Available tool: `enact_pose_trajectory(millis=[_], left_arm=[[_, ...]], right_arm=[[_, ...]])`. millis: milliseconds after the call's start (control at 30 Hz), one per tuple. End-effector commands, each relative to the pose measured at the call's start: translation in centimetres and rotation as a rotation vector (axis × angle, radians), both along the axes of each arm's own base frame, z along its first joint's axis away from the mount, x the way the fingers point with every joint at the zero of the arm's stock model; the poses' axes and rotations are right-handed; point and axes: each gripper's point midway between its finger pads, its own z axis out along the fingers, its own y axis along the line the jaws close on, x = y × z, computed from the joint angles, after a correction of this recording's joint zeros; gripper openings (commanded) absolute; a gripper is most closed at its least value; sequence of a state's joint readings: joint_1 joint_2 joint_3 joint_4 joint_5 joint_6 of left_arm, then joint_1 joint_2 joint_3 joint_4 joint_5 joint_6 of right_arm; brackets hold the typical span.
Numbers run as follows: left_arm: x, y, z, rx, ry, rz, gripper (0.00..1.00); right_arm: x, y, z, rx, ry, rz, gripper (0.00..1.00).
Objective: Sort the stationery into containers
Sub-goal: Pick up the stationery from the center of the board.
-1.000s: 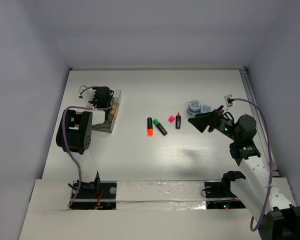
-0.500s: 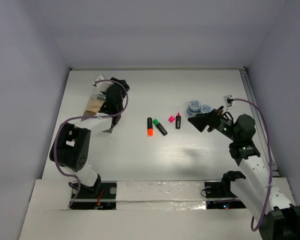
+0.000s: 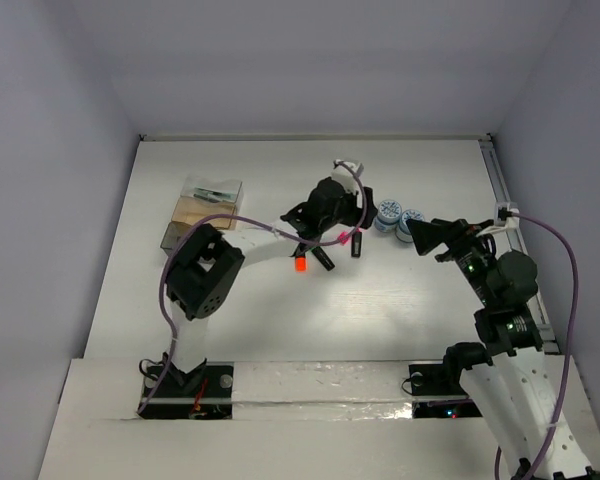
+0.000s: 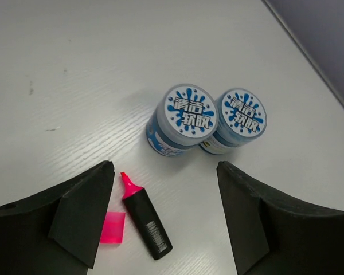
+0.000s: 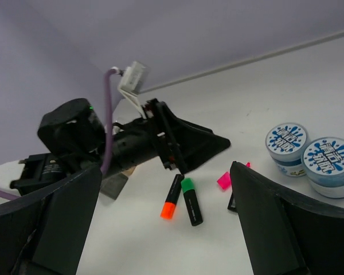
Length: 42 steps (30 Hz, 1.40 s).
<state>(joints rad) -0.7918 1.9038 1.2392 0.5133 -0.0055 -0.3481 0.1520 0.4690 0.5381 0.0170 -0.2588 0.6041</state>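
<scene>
My left gripper is open and empty, hovering over the pink-tipped marker and the tiny pink piece. Two blue-white jars stand side by side just beyond its fingertips. The marker also shows in the top view. The orange-ended marker and green-ended marker lie side by side to its left, both plain in the right wrist view. My right gripper is open and empty, right of the jars. The clear containers stand at the far left.
The left arm stretches across the table from the left, its forearm above the orange and green markers. A white rail runs along the table's right edge. Grey walls enclose the table at the back and both sides.
My left arm has swung from the containers at the far left to the table's middle, over the pink marker. My right gripper has shifted slightly to the right.
</scene>
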Motion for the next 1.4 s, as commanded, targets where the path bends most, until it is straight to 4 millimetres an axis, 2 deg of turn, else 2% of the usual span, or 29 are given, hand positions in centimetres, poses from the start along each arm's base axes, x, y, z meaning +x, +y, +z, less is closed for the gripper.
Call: enact_pose_trajectory(millis=[0,33,100,133,333,533,967,1167,1367], left_arm=[[-0.5,-2.7,1.2,0.091,-0.071,-0.143,0.69],[-1.2,-3.4,0.5,0.125,-0.059,-0.165,0.70],[-0.9,-3.9,0.1,0.162,-0.073,-0.168,0.72],[-1.4,-4.3,-0.4,0.185,-0.065,-0.181,0.72],[-0.5,-4.7,-2.5,0.286,-0.043,-0.175,0.70],[0.0,-5.9,-3.6,0.306,-0.045,-0.214,0.70],[3.1,-9.8,-4.4,0.324,-0.065,-0.246,0.71],[4.3,-10.4,-5.4,0.341,-0.072,-0.220,0.70],[5.5,-10.3,-6.0,0.349,-0.098,-0.164,0.60]], right_arm=[[0.2,-1.1,1.2,-0.016,-0.009,-0.067,1.00],[0.4,-1.0,0.8,-0.023,-0.001,-0.065,1.00],[0.5,-0.9,0.6,-0.023,0.007,-0.060,1.00],[0.5,-0.9,0.6,-0.022,0.008,-0.057,1.00],[0.6,-0.7,0.3,-0.022,0.009,-0.051,1.00],[0.6,-0.7,0.1,-0.021,0.015,-0.050,1.00],[0.6,-0.4,-0.3,-0.022,0.024,-0.030,1.00],[0.5,-0.5,-0.2,-0.024,0.017,-0.034,1.00],[0.4,-0.5,-0.2,-0.024,0.010,-0.034,1.00]])
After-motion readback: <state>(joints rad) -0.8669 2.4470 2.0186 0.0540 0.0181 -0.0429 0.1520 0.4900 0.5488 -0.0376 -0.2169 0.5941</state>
